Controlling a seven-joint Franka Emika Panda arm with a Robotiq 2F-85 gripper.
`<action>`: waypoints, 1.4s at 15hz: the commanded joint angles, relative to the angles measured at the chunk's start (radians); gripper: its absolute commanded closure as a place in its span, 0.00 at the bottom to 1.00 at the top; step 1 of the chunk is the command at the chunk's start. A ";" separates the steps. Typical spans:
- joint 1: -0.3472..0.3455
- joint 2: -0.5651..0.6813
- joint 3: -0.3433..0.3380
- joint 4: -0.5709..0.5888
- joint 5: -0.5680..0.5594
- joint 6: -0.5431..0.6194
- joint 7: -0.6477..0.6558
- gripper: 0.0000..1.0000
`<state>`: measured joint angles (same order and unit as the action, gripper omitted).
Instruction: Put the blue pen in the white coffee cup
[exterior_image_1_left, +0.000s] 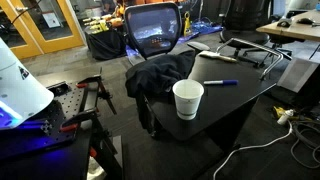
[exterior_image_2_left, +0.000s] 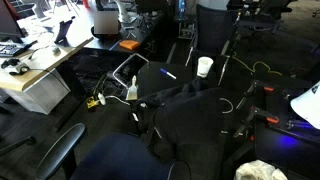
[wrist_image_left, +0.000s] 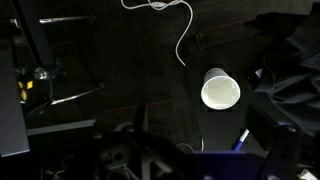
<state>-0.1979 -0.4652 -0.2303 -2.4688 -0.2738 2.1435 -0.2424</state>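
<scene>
A black table (exterior_image_1_left: 245, 100) fills the middle of an exterior view and lies far below the gripper (wrist_image_left: 200, 162), whose wrist camera looks straight down on it. The fingers are only dark shapes along the bottom edge of the wrist view. They stand fully open, and nothing is held between them.

A black mesh office chair (exterior_image_1_left: 155, 30) stands at the far edge of the table, well away from the fingers. A dark crumpled jacket (exterior_image_1_left: 160, 75) is heaped on the table in front of the chair and reaches almost to the cup. It shows in the wrist view as a dim mass (wrist_image_left: 295, 75) at the right edge, beyond the fingers.

The white coffee cup (exterior_image_1_left: 188, 98) stands upright on the table with its mouth open. In the wrist view the cup's round rim (wrist_image_left: 220, 91) lies ahead of the fingers and off to the right. It also shows small in an exterior view (exterior_image_2_left: 205, 67).

The blue pen (exterior_image_1_left: 221, 83) lies flat on the table just beside the cup and apart from it. In the wrist view the pen (wrist_image_left: 241, 138) lies between the cup and the fingers, toward the right. A white cable (wrist_image_left: 181, 35) curls on the floor far ahead of the fingers.
</scene>
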 joint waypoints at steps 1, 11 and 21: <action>-0.003 0.000 0.003 0.002 0.002 -0.002 -0.001 0.00; 0.029 0.073 0.041 0.062 0.013 0.004 0.021 0.00; 0.129 0.490 0.161 0.327 0.110 0.156 0.241 0.00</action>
<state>-0.0811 -0.1287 -0.0853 -2.2586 -0.2030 2.2629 -0.0647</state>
